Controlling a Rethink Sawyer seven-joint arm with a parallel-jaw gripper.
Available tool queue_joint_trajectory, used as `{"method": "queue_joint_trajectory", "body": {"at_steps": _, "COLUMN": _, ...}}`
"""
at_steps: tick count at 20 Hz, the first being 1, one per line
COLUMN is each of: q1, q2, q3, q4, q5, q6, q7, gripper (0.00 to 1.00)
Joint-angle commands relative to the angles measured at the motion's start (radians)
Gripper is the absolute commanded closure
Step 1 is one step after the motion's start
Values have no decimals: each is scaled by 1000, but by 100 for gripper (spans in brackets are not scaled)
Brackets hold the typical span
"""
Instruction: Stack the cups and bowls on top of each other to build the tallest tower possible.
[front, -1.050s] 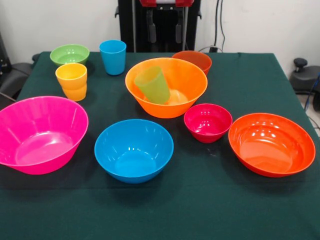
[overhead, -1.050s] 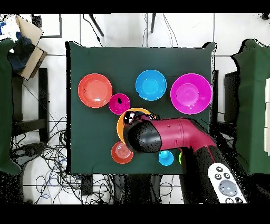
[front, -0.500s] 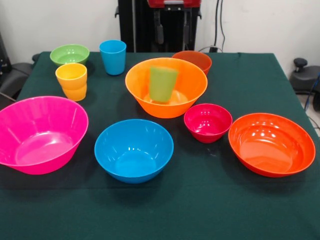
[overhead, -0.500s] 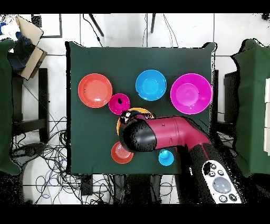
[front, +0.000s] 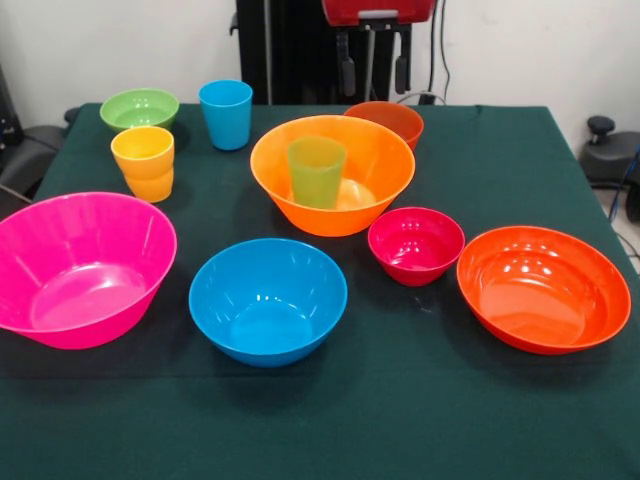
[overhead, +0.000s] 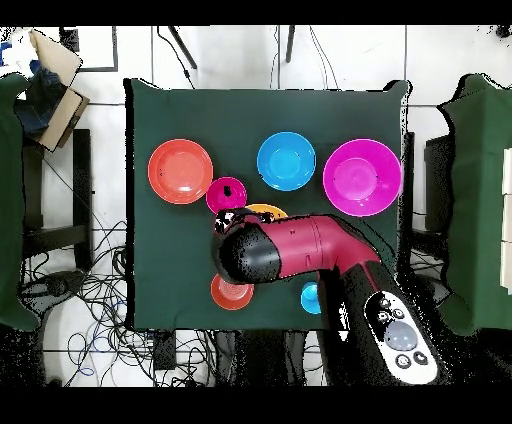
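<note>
Green tapered plastic cup (front: 316, 171) stands upright inside the big glossy orange bowl (front: 375, 160), every other piece unstacked except the two nested yellow cups, below the gripper (front: 373, 72), fingers apart and empty

Green cup (front: 316, 171) now upright in big orange bowl (front: 380, 160) (earlier tilted); claw (front: 374, 72) shifted

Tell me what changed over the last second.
The green cup, tilted a second ago, now stands upright in the big orange bowl. The hand above it is empty and has shifted right in the front view. The other bowls and cups stayed put.
</note>
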Motion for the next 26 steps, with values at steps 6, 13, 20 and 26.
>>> {"method": "queue_joint_trajectory", "body": {"at_steps": 6, "q1": 21, "q2": 55, "q3": -2, "q4": -49, "q5": -79, "q6": 83, "q7": -81, "gripper": 0}}
{"method": "queue_joint_trajectory", "body": {"at_steps": 13, "q1": 24, "q2": 48, "q3": -2, "q4": -46, "q5": -75, "q6": 85, "q7": -77, "gripper": 0}}
{"method": "queue_joint_trajectory", "body": {"at_steps": 20, "q1": -24, "q2": 63, "q3": 36, "q4": -56, "q5": -43, "q6": 106, "q7": -122, "gripper": 0}}
{"method": "queue_joint_trajectory", "body": {"at_steps": 26, "q1": -142, "q2": -81, "q3": 151, "q4": -6, "q5": 110, "q6": 255, "q7": -223, "gripper": 0}}
